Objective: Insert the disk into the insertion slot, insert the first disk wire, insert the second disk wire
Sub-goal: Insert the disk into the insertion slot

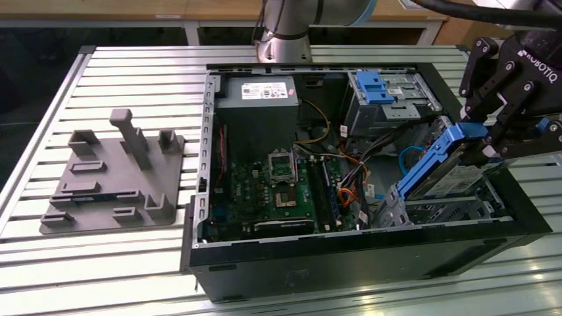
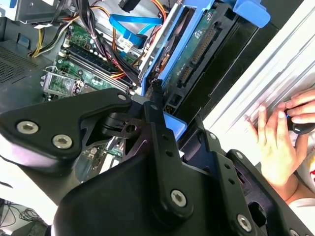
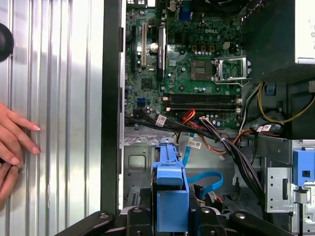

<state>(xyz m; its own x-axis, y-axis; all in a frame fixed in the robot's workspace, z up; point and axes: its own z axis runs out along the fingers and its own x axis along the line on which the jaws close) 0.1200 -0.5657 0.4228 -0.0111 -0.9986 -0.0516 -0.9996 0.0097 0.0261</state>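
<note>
Now the hand (image 1: 481,135) grips the disk (image 1: 452,172), tilted steeply at the insertion slot (image 1: 457,212).

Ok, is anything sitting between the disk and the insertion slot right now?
Nothing visible does. The gripper holds the disk tilted, its lower end at the open top of the insertion slot. A blue flat cable and a wire bundle lie close beside it, on the motherboard side.

jaws: gripping disk (image 1: 449,164) | disk: tilted over insertion slot (image 1: 457,212) | case (image 1: 351,263): open
</note>
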